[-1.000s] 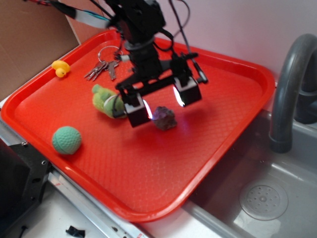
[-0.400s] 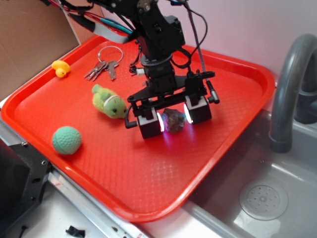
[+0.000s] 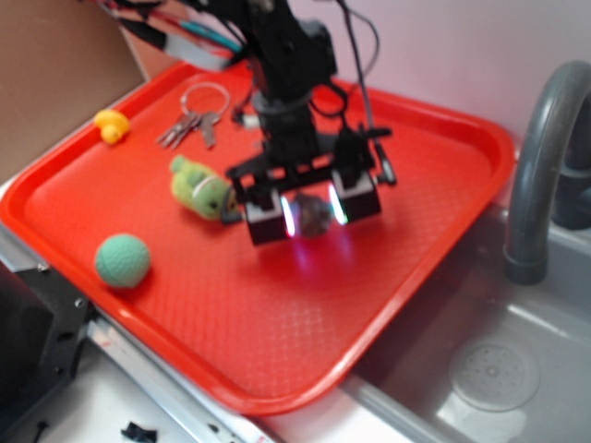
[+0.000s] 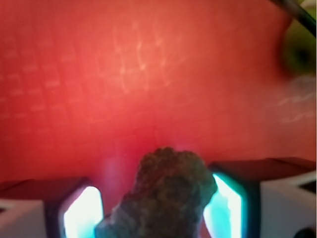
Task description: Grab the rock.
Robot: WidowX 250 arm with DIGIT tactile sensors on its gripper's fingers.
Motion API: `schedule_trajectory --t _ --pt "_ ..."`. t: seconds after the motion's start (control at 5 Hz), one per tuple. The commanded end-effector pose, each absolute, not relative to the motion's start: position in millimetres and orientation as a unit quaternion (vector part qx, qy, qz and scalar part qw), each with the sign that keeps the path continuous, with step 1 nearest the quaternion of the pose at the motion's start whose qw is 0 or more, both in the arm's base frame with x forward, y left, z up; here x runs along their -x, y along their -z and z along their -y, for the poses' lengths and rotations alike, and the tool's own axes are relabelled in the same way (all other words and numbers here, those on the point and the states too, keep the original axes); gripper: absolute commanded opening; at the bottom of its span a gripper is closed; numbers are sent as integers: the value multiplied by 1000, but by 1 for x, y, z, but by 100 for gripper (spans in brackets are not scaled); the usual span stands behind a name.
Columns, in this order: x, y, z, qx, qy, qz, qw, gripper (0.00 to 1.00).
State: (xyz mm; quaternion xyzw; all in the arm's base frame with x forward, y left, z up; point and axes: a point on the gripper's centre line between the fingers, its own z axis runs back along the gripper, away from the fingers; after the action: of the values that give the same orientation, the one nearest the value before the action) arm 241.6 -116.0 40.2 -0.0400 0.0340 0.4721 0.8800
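Squarely over the middle of the red plastic tray, the black WidowX gripper hangs with its jaws pointing down and the small, rough, dark brown-grey rock set between them. In the wrist view the rock fills the gap; the right glowing pad looks to be touching its flank, while on the left a thin strip of red shows between stone and pad, so the jaws stand only a little wider than the rock and whether they grip it firmly yet cannot be told. The exterior view is blurred, so it is also unclear whether the stone rests on the tray or has left it. The straddling pose makes sense: an angular lump seats best when the pads meet its two broadest faces. The other things lie clear of this work: the green plush toy just beside the left finger block, the round teal-green ball near the tray's front edge, the bunch of keys on a ring and the small yellow rubber duck toward the back.
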Motion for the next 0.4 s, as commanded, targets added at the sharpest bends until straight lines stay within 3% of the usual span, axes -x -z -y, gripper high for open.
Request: schedule_trajectory --t 0.0,0.2 --pt "-243 -137 80 95 -255 -45 961 0" --pt "-229 -165 79 141 -128 -55 980 0"
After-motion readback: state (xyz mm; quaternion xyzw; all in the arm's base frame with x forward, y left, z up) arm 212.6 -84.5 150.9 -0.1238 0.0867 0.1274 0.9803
